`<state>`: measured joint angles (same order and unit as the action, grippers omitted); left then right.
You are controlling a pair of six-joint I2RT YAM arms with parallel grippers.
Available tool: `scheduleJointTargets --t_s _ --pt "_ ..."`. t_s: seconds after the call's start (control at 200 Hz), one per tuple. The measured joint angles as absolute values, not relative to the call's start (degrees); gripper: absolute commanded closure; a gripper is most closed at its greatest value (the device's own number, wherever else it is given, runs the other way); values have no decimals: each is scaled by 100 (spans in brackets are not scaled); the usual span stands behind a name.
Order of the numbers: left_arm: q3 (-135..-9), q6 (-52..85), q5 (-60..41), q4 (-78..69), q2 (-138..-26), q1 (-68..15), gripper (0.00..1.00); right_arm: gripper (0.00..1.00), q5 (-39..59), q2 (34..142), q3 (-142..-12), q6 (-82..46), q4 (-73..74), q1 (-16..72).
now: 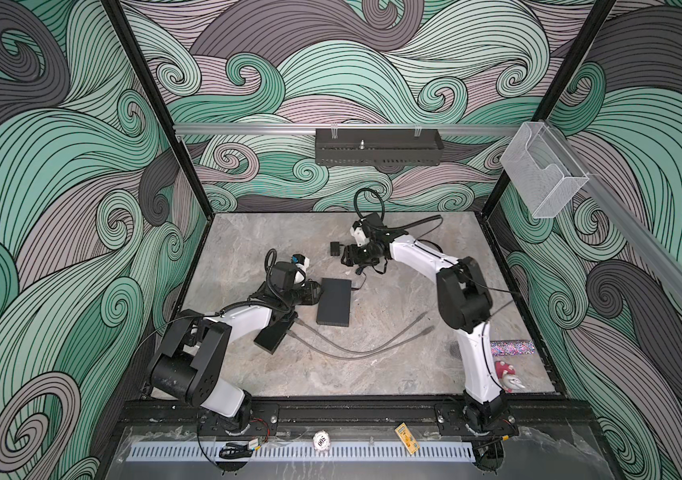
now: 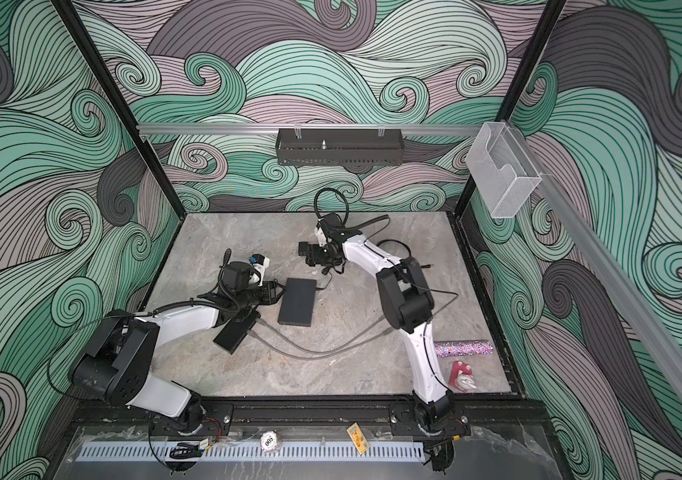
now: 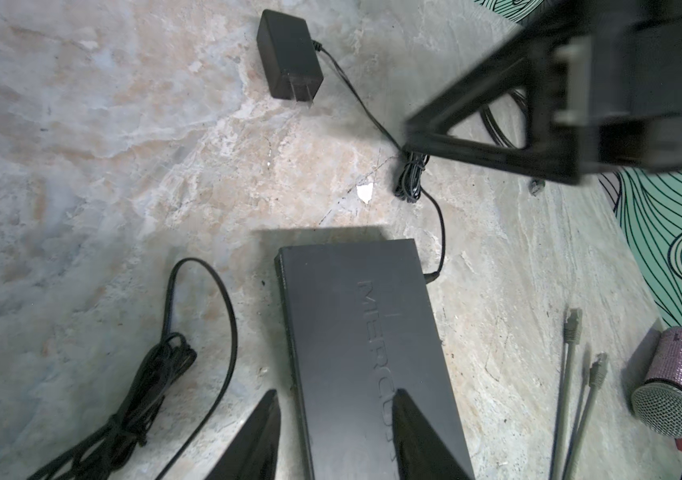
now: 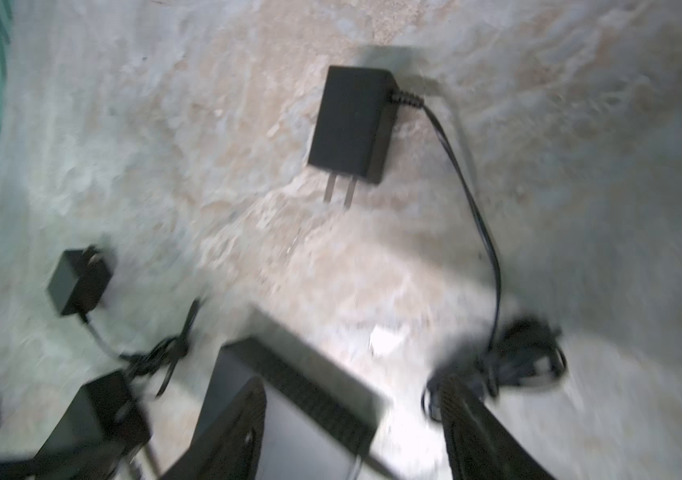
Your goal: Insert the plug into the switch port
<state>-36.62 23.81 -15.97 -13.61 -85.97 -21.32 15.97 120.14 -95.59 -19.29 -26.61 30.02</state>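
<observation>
Plug [image 3: 431, 275]: small black barrel type on a thin black lead, seen with its tip set into the side wall of the switch [image 3: 356, 332], which lies flat near the middle of the table [image 1: 372, 365]. Left gripper [image 3: 333, 392]: jaws stand part-open with nothing clamped; one finger [image 3: 418, 428] is seen over the switch's top face, its mate beside the switch's long edge. Second black box [image 1: 273, 336]: partly covered by the left arm, with one end of the grey network cables [image 1: 372, 351] just beside it; these cables are laid loose across the table in front of the switch. Lead: gathered into a tied bundle [image 3: 410, 178] beyond the switch's far end and ended at a black wall adapter [image 3: 289, 58], laid flat with two prongs bare. Right gripper [image 4: 352, 380]: jaws spread wide and empty, near the adapter and bundle; its wrist view is blurred. Glitter-covered microphone [image 1: 512, 347] and red mushroom toy [image 1: 505, 376]: placed at the table's right edge.
</observation>
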Motion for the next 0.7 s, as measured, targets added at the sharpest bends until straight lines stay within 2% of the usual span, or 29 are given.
scheduleJointTargets --t_s 0.095,0.21,0.395,0.7 --pt "-3061 2731 -1688 -1671 -8440 -2139 53 34 1778 11054 -8630 -2158 -2320 3002" --pt "-2342 3114 -1894 -2005 -8377 -2233 54 36 2165 10641 -7819 -2491 -1761 3004" --pt "-1796 3509 -2187 -2438 -7944 -2482 58 36 2648 10803 -6726 -3052 -1225 3063" --pt "-1815 3590 -2025 -1968 -7218 -3114 58 36 3074 11137 -6674 -3420 -613 3188"
